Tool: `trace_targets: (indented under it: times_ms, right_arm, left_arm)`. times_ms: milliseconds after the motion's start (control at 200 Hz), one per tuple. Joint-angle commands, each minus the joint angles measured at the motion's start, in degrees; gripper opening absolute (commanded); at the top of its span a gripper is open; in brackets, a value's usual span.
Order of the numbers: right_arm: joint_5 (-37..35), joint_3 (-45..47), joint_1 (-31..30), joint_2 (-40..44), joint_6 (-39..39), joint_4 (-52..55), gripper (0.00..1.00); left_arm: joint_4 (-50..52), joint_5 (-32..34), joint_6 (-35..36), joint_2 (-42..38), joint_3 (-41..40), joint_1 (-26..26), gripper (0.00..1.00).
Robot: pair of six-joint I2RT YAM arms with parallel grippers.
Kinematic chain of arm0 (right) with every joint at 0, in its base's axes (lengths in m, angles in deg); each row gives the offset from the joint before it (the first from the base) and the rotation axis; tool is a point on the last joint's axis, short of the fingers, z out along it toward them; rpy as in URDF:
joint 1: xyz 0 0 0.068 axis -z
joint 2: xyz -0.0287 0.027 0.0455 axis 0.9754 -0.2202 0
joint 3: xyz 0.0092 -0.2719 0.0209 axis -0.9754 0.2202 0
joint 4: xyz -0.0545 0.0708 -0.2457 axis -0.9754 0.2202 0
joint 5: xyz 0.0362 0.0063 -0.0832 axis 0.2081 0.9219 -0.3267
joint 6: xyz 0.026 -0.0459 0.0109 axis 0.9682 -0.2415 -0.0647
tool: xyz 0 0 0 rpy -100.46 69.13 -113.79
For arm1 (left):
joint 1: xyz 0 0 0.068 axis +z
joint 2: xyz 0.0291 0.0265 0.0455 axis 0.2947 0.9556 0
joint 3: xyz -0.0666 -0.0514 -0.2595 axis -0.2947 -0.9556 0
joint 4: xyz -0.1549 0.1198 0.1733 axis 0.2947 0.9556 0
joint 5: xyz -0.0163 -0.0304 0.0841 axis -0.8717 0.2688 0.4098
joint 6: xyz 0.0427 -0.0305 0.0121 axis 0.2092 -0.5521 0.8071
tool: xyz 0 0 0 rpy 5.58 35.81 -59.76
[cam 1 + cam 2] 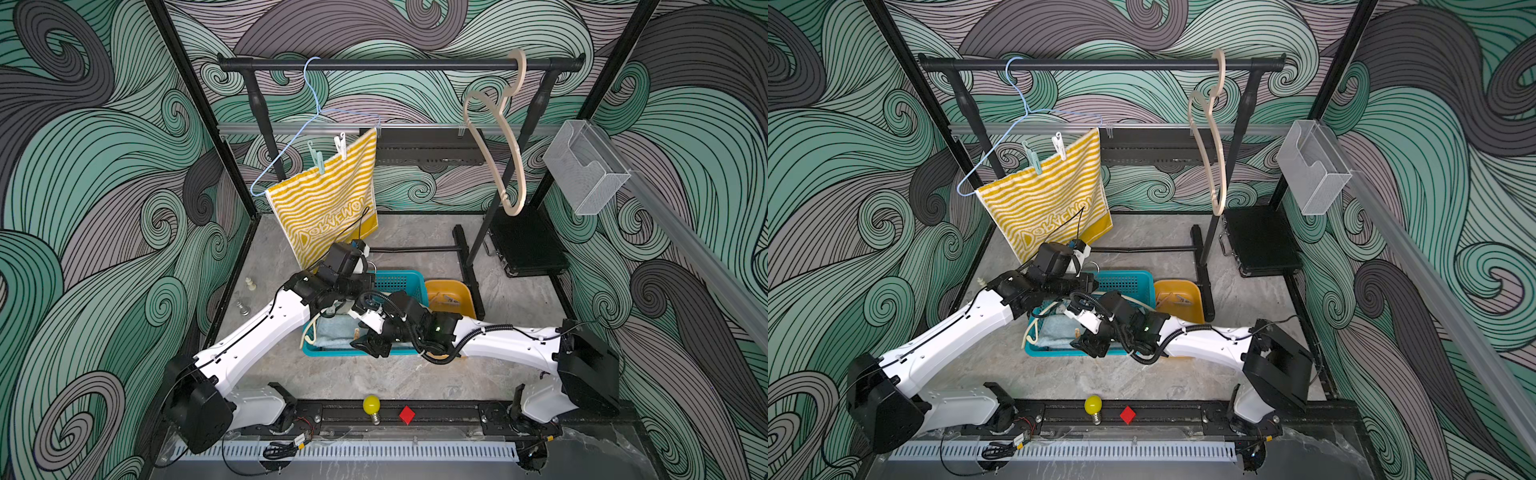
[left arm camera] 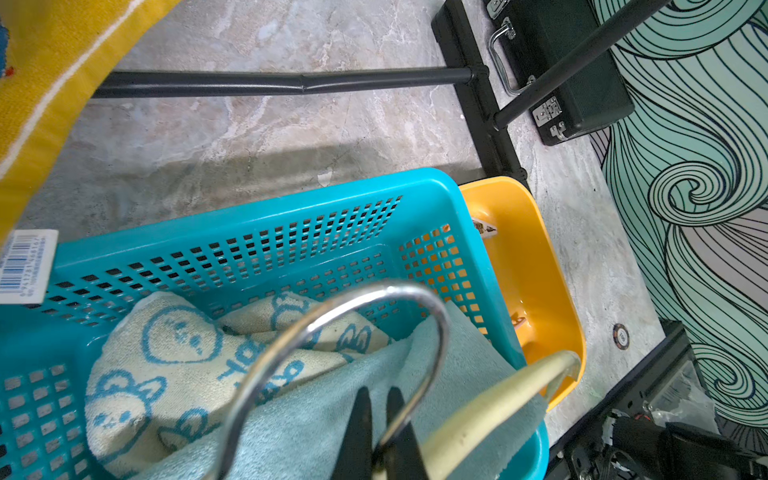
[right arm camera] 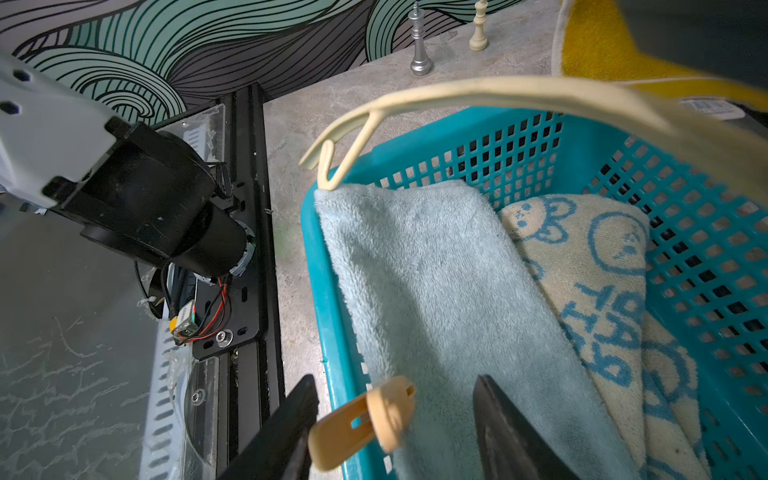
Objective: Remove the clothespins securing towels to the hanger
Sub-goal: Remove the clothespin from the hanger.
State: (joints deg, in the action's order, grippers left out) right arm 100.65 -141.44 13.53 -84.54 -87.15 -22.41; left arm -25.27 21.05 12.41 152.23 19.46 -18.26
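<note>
Right now our left gripper (image 2: 379, 395) is pinched tight on the shiny metal hook (image 2: 436, 328) of the cream hanger (image 3: 498, 93). The hanger's long arm reaches across over the teal basket (image 2: 249, 212). One end of it is close to a corner of the light blue towel (image 3: 436, 291).

That towel lies in the basket. The bunny towel (image 3: 602, 270) lies in there too, right beside it and touching it.

Our right gripper (image 3: 395, 380) has its fingers spread apart over the near rim of the basket. A peach clothespin (image 3: 361, 419) sits between them, at the edge of the light blue towel. It is right next to one finger, and there is a gap to the other finger, so nothing is squeezed. We cannot tell if the clothespin is biting the towel.

Behind the basket, the yellow striped towel (image 1: 328, 199) hangs from the blue wire hanger (image 1: 286, 150) on the black rail (image 1: 395, 64). We see a mint clothespin (image 1: 316, 160) and a white clothespin (image 1: 340, 146) clipped on its top edge.

Just beside the basket stands the orange bin (image 2: 552, 266). Two small loose pegs (image 2: 484, 227) lie in it.
</note>
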Motion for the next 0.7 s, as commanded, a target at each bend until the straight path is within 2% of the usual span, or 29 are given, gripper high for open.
trace_targets:
  times_ms: [0,355,696]
  right_arm:
    - [1.5,-1.6,-0.3,-0.9,-1.5,-1.4,0.58]
    - [3.7,-2.1,-0.3,-2.2,-1.4,-2.4,0.47]
    - [4.8,-1.9,-0.3,-2.7,-1.1,-2.9,0.46]
  left_arm:
    - [0.6,-2.2,0.7,0.7,2.8,-0.4,0.00]
    - [0.7,-2.6,1.0,0.7,2.8,-0.4,0.00]
    - [0.7,-2.4,0.9,0.4,2.4,-0.4,0.00]
